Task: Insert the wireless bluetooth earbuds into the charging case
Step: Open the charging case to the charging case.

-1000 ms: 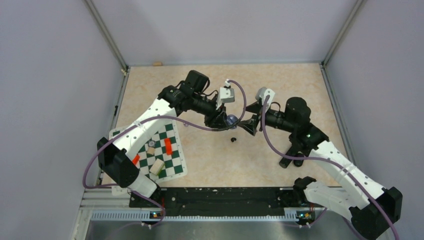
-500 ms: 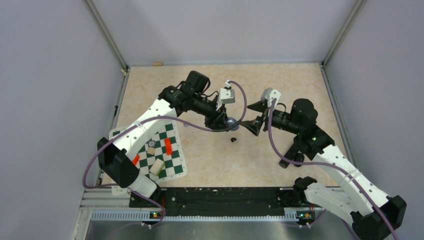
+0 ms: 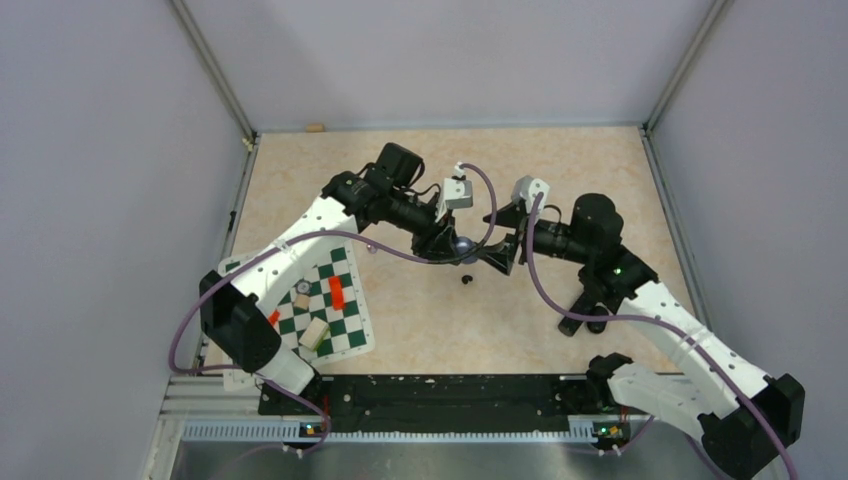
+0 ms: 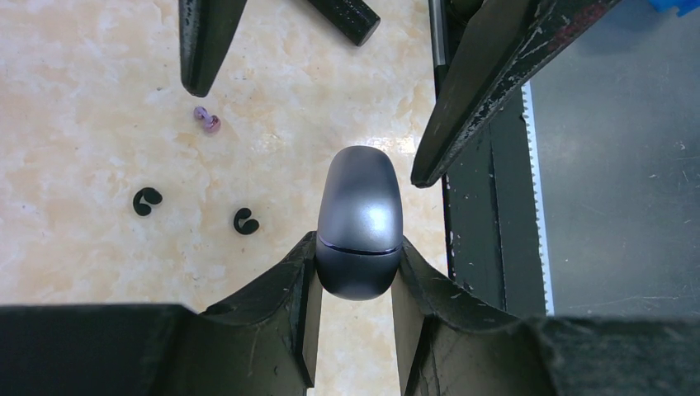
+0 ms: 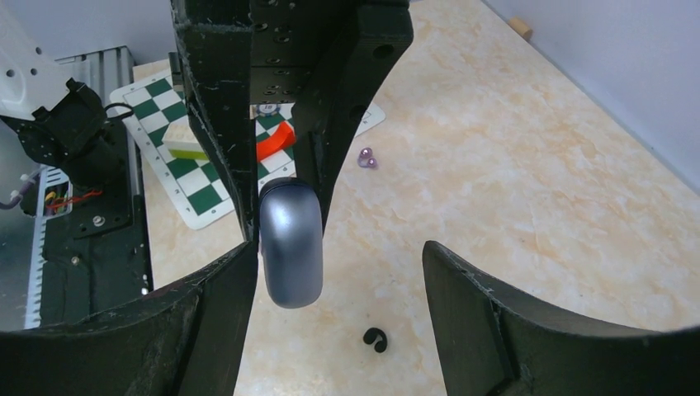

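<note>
My left gripper [image 4: 355,256] is shut on the charging case [image 4: 359,223], a closed bluish-grey oval held above the table, also seen in the top view [image 3: 461,245]. My right gripper [image 5: 338,256] is open and straddles the case's free end [image 5: 290,243], which lies against its left finger [image 5: 206,313]. In the top view the right gripper [image 3: 500,246] faces the left gripper [image 3: 452,245] mid-table. The two lilac earbuds [image 4: 206,120] lie together on the table beyond the case, also in the right wrist view [image 5: 366,158].
Two small black hook-shaped pieces [image 4: 147,200] [image 4: 244,221] lie on the table under the grippers; one shows in the top view [image 3: 466,279]. A chequered mat [image 3: 352,330] with red pieces and a beige block lies left. A black cylinder [image 3: 583,318] lies by the right arm.
The right gripper drew back to the right half a second ago and has come back up to the case. The left gripper holds the case in about the same place.
</note>
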`<control>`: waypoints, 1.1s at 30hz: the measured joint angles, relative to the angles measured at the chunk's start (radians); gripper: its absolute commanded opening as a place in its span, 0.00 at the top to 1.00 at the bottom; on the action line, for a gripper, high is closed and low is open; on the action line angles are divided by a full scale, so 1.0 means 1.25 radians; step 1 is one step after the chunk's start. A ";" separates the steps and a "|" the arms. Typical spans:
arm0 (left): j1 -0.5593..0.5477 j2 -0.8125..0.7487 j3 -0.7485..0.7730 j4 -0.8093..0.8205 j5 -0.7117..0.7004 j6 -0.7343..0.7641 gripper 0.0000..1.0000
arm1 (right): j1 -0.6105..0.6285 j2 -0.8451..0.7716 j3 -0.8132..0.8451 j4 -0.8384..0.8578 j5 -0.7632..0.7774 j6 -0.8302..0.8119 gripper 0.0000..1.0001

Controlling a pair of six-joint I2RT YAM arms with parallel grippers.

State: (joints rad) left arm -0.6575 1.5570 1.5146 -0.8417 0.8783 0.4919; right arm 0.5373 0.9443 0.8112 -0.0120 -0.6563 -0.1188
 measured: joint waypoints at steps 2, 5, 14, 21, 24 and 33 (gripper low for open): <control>-0.001 0.001 0.000 0.000 0.000 0.000 1.00 | 0.002 0.001 0.000 0.007 0.007 0.000 0.27; -0.002 0.004 0.000 0.000 0.000 0.000 1.00 | 0.003 0.007 0.000 0.014 0.006 0.000 0.27; -0.004 0.005 0.000 -0.002 0.000 0.000 1.00 | 0.025 0.048 0.000 -0.003 0.003 -0.022 0.27; -0.004 0.005 0.000 0.002 -0.006 0.004 1.00 | 0.031 0.040 0.000 -0.006 0.045 -0.031 0.27; -0.004 0.005 0.000 0.007 -0.006 0.004 1.00 | 0.031 0.026 0.000 -0.014 0.065 -0.041 0.27; -0.002 0.005 0.000 0.008 -0.015 0.004 1.00 | 0.025 -0.010 0.000 -0.020 0.113 -0.063 0.27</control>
State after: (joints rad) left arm -0.6601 1.5627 1.5150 -0.8322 0.8593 0.4969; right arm 0.5690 0.9318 0.8112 -0.0376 -0.5148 -0.1974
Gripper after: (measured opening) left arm 0.374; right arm 0.731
